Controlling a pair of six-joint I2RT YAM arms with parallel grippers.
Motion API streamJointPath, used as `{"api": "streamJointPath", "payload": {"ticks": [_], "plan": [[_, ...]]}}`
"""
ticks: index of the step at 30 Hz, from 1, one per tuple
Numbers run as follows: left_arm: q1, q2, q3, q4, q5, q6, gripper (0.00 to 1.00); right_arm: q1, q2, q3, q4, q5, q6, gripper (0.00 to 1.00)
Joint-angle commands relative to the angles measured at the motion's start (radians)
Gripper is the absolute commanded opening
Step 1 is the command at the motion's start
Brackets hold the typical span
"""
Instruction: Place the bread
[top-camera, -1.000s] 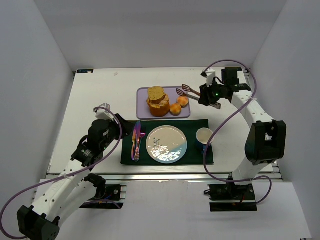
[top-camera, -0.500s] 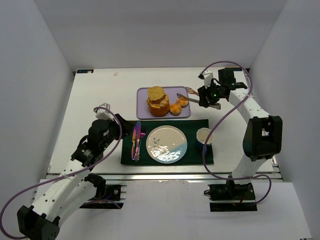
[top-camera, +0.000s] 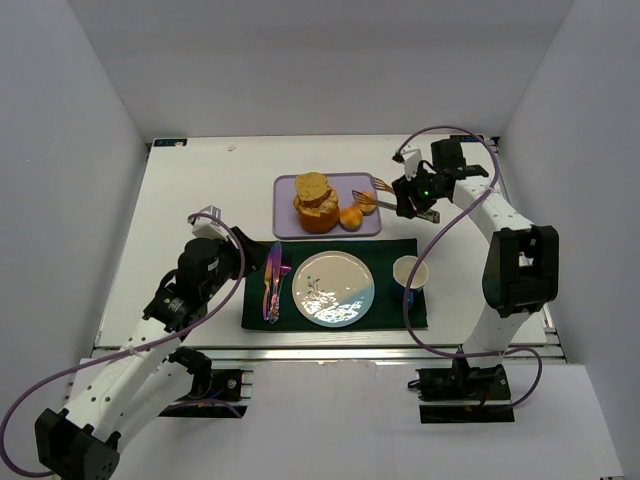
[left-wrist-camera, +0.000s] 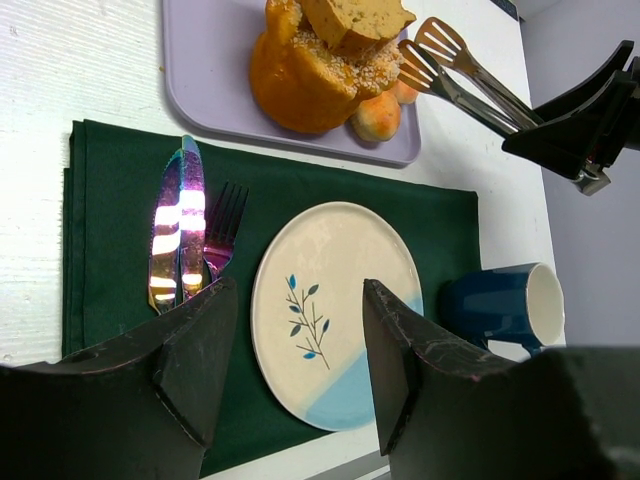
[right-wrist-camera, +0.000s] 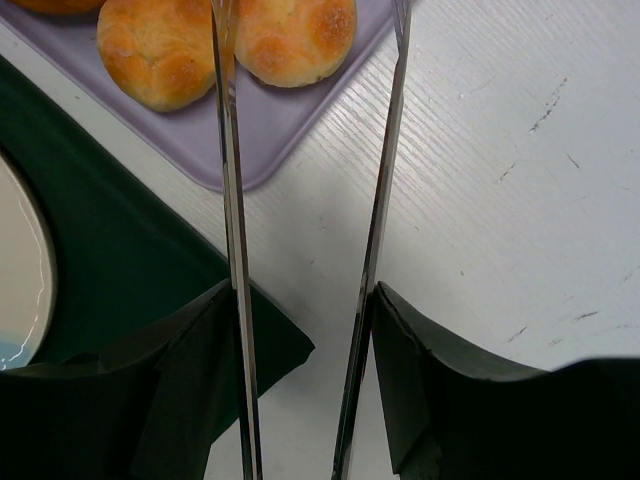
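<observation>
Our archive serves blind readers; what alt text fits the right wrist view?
The right gripper holds metal tongs, their two arms spread and reaching toward two bread rolls on a lavender tray. A dark green cloth lies at left on the white table.

My overhead camera looks down from behind the arm bases (top-camera: 215, 383), taking in the whole table (top-camera: 200, 180). My left wrist view hangs back, looking obliquely across the plate (left-wrist-camera: 335, 310) toward the lavender tray (left-wrist-camera: 210, 85). The right wrist view sits close, aimed along the tongs (right-wrist-camera: 230, 200) at the tray's corner (both wrist views share the small rolls (right-wrist-camera: 160, 50)).
</observation>
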Motion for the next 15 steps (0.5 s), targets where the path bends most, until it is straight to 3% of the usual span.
{"api": "streamJointPath", "payload": {"ticks": [1, 15], "plan": [[-0.002, 0.004, 0.014, 0.019, -0.021, 0.011, 0.63, 0.003, 0.006, 0.014, -0.004, 0.012, -0.017, 0.6], [-0.002, 0.021, 0.022, 0.023, -0.035, 0.02, 0.64, 0.001, 0.026, 0.045, -0.047, 0.018, -0.02, 0.6]]}}
